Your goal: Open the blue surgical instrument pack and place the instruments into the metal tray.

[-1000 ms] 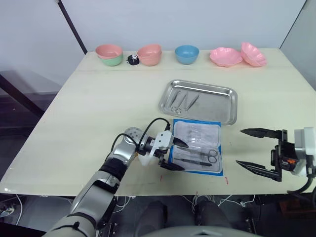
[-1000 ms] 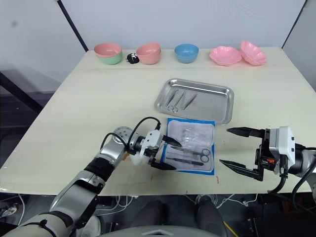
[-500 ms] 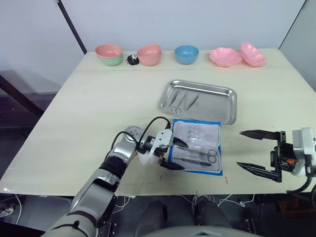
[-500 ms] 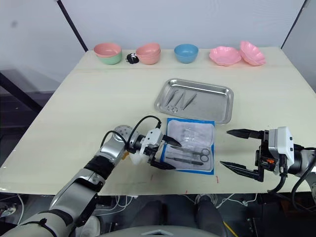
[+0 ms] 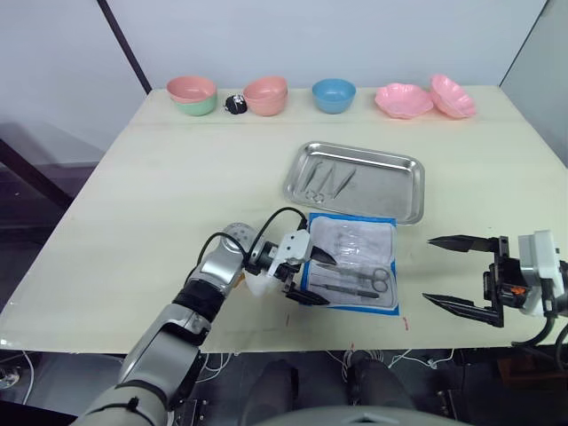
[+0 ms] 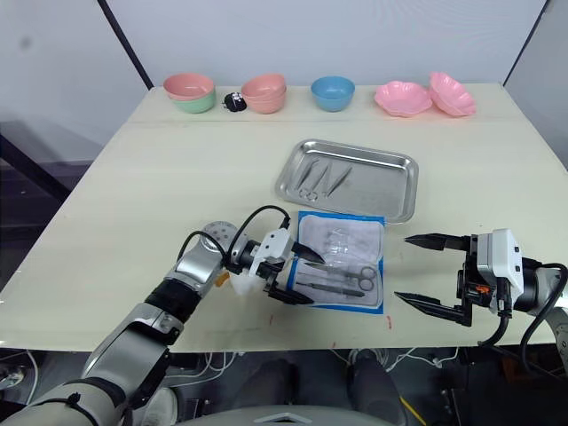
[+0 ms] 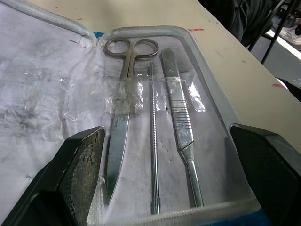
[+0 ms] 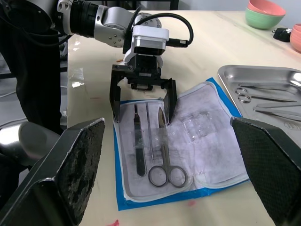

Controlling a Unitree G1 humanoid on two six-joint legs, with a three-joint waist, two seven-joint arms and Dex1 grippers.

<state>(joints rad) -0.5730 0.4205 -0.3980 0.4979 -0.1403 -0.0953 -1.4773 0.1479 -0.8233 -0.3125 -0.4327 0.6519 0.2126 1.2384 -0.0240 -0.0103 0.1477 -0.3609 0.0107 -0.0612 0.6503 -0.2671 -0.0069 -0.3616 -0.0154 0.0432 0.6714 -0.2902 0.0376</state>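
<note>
Scissors [image 7: 123,94], a thin probe [image 7: 153,141] and a scalpel handle [image 7: 180,117] lie side by side under clear plastic in the left wrist view, framed by that arm's two black fingers [image 7: 77,169], which stand wide apart over the near end of the tools.

Seen from the head, the blue surgical instrument pack [image 5: 353,264] lies open and flat on the table [image 5: 160,195], just in front of the metal tray [image 5: 404,197]. The tray already holds a few slim instruments [image 5: 324,180] near its left end. The left hand [image 5: 315,277] sits at the pack's left edge, spread wide with its fingertips over the pocketed tools and gripping nothing. The right hand [image 5: 457,272] hovers well to the right of the pack, also wide open and empty. Coloured bowls [image 5: 266,95] line the table's far edge.

From the right wrist, the open pack [image 8: 207,155] shows its white lining, and the left hand [image 8: 143,101] straddles the blade ends of the three tools, with the tray [image 8: 225,75] beyond.
</note>
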